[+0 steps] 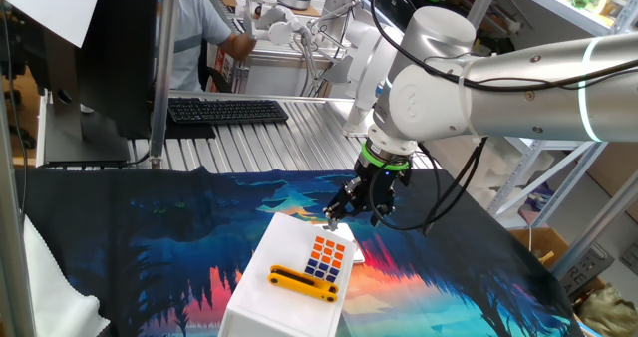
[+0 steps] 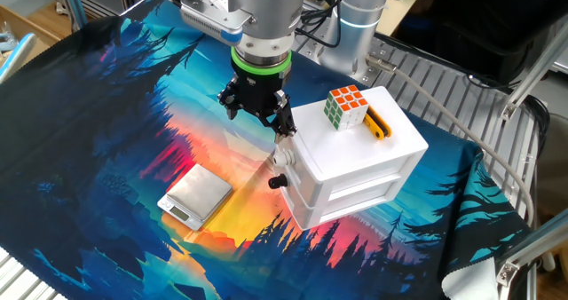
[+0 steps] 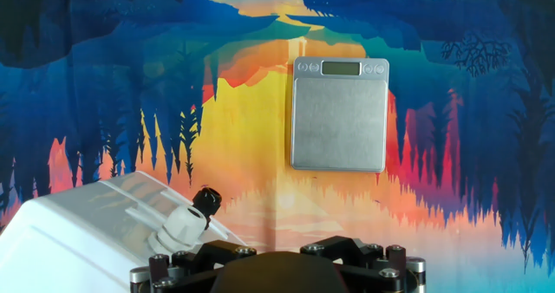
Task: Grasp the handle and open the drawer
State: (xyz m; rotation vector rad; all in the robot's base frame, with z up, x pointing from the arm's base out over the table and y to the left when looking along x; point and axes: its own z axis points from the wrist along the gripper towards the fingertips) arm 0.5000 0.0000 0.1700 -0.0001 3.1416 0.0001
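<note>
1. Gripper (image 2: 277, 121) hangs nose-down just beside the upper corner of the white cabinet (image 2: 355, 162); its black fingers are spread, and nothing is visibly held.
2. Handle: two small knobs, one white and one black, project from the cabinet face nearest the gripper, an upper one (image 2: 282, 157) and a lower one (image 2: 278, 181). The hand view shows both knobs (image 3: 192, 215) close below the fingers.
3. Drawer (image 2: 371, 192): a shallow front panel on the face with the knobs looks shut, flush with the cabinet. Judged light, rigid, smooth plastic; the whole cabinet may slide on the cloth when pulled. The knob's narrow neck is the likely hold.
4. On top rest a Rubik's cube (image 2: 346, 106) and a yellow bar (image 2: 378, 122).
5. Digital scale (image 3: 339, 113) lies on the printed cloth (image 2: 115, 114), well apart; it is partly hidden behind the cabinet in one fixed view, which alone shows a keyboard (image 1: 227, 110).
</note>
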